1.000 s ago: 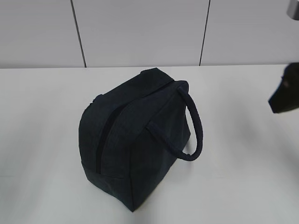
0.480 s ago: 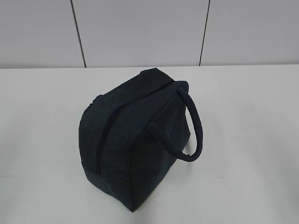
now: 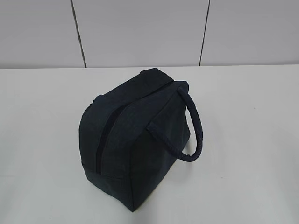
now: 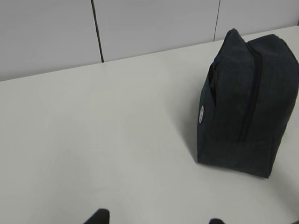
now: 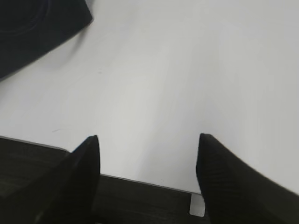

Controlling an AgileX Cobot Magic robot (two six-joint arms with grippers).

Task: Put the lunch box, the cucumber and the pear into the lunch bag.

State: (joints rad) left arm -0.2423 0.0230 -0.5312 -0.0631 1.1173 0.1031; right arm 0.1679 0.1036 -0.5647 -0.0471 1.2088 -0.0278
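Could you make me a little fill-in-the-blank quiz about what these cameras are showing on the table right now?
1. The lunch bag stands on a table whose colour is ____.
2. The zipper along the bag's top is ____, so nothing inside shows.
3. In the right wrist view, the right gripper has its two fingers spread ____ with nothing between them.
4. In the exterior view, the bag's loop handle hangs toward the ____ side of the picture.

Missing words: white; closed; apart; right

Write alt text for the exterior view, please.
A dark navy lunch bag stands alone on a white table, its zipper closed and its thick loop handle hanging to the right. No gripper is visible.
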